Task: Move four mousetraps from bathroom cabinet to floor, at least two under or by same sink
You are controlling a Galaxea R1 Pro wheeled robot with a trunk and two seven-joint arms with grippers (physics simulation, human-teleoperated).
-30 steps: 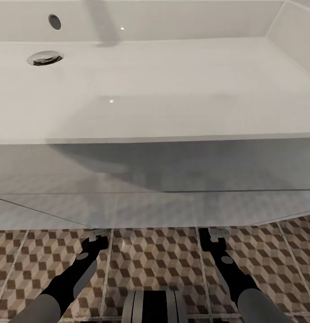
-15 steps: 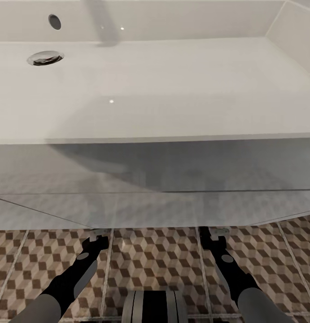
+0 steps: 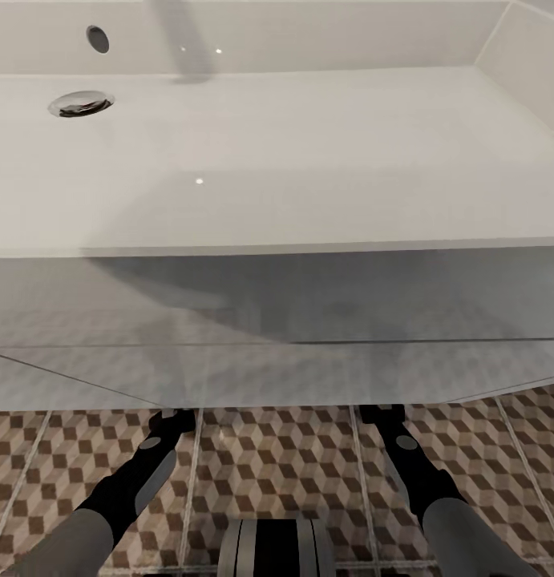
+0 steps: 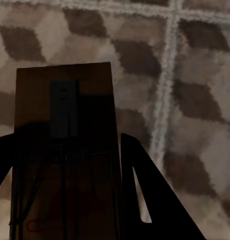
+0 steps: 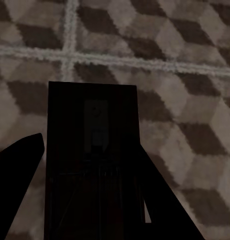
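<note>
**Both arms low at the sink, a trap in each**

Left arm reaches forward and down; left gripper [image 3: 171,420] sits just at the front edge of the sink [image 3: 309,160], above the bathroom floor [image 3: 277,465]. In the left wrist view a mousetrap [image 4: 65,150] lies between the dark fingers [image 4: 150,200], board flat to the camera, wire parts visible, tiles blurred behind it. The jaws look clenched on the board's long edges, likely so it stays level on the way down.

Centre: glossy white basin overhangs the patterned tiles; the floor beneath it is in shade and hidden from the head camera.

Right arm mirrors the left; right gripper [image 3: 381,415] is also at the basin's edge. The right wrist view shows a second mousetrap [image 5: 92,155] grasped the same way, over tiles and a grout line.

Judgement: both traps are held low near the sink for setting down beside or under it, meeting the two-by-one-sink condition. Whether either board touches the floor, I cannot tell.
</note>
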